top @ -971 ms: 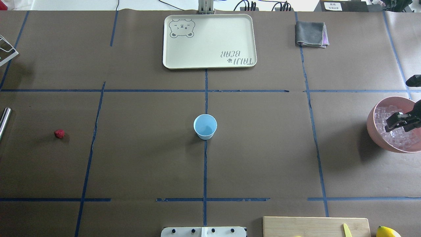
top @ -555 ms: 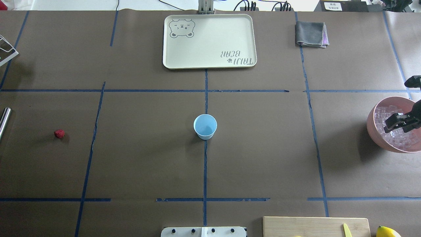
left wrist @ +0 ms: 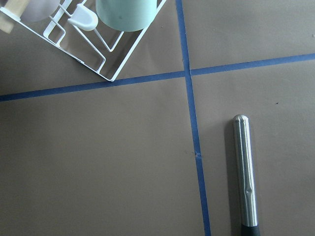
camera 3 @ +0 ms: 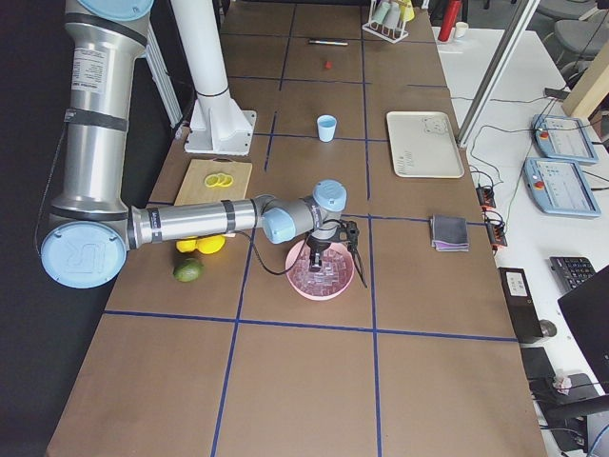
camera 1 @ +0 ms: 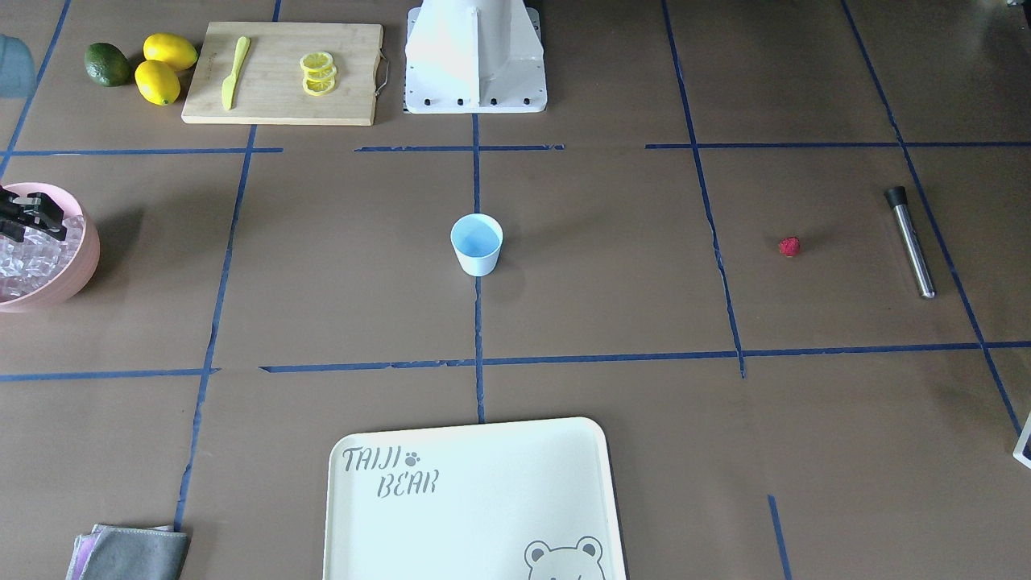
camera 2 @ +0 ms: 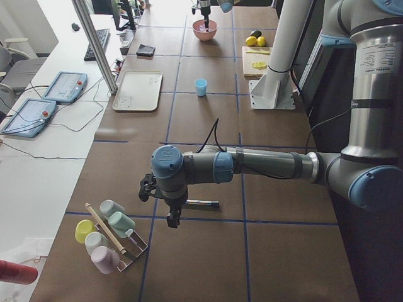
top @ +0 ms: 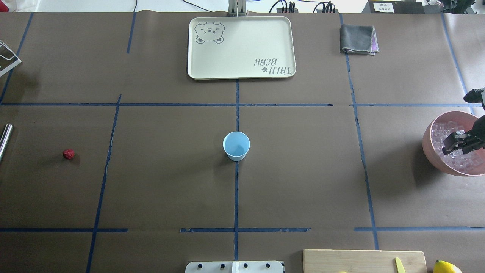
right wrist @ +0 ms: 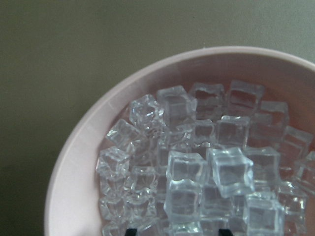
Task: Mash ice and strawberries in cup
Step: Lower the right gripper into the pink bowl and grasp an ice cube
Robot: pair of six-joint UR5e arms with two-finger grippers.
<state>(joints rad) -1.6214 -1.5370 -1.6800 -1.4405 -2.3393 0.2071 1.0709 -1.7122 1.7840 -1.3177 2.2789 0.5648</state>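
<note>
The light blue cup (top: 236,145) stands upright and empty at the table's middle, also in the front view (camera 1: 476,244). The red strawberry (top: 68,154) lies far to the left, alone on the table. The ice (right wrist: 206,167) is a pile of clear cubes in the pink bowl (top: 430,146) at the right edge. My right gripper (top: 454,146) hangs over the ice inside the bowl, jaws apart, holding nothing; its tips just show at the bottom of the wrist view. My left gripper (camera 2: 171,217) points down near a metal rod; I cannot tell if it is open.
A metal rod with a black end (camera 1: 910,242) lies beyond the strawberry, under my left wrist (left wrist: 245,172). A cup rack (left wrist: 98,49) stands beside it. A cream tray (top: 240,47), a grey cloth (top: 358,39), and a cutting board with lemon slices (camera 1: 282,72) border the table.
My right gripper has sunk a little lower over the ice in the pink bowl. The cup and strawberry have not moved.
</note>
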